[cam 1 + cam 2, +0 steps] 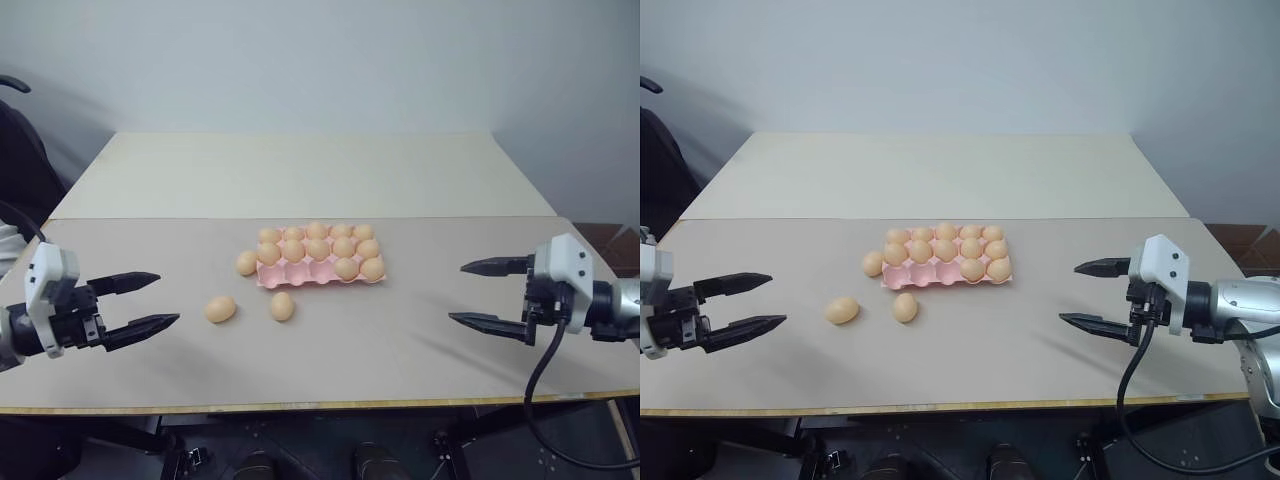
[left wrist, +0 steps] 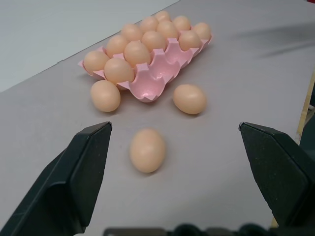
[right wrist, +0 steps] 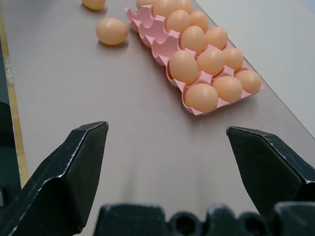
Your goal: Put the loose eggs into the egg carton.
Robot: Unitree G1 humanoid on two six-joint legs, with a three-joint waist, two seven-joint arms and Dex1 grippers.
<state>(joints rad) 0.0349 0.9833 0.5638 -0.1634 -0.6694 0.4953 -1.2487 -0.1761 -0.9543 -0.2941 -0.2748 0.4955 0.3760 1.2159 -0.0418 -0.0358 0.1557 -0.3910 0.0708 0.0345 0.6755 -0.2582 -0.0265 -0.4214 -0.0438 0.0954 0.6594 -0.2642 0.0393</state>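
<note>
While both arms are held out to the sides above the table (image 1: 420, 330), no egg is gripped: the left gripper (image 1: 140, 301) and the right gripper (image 1: 488, 295) are both seen wide open and empty, well apart from everything.

The egg carton (image 1: 300, 277) is placed mid-table; its back 2 rows look full, and in the front row 2 eggs are seated at the right end, with 3 cups left bare on the left. 3 loose eggs remain on the table: 1 (image 1: 246, 262) just beside the carton's left edge, 1 (image 1: 282, 306) just in front of the carton, 1 (image 1: 220, 309) further left, nearest the left gripper.

Step judged: between picks, 3 placements left. Next move: the left gripper is to be lowered over the leftmost egg (image 2: 147, 150), already lined up between its fingers in the left wrist view, closed gently, then carried to a bare front cup. Rolling is a risk on contact.
</note>
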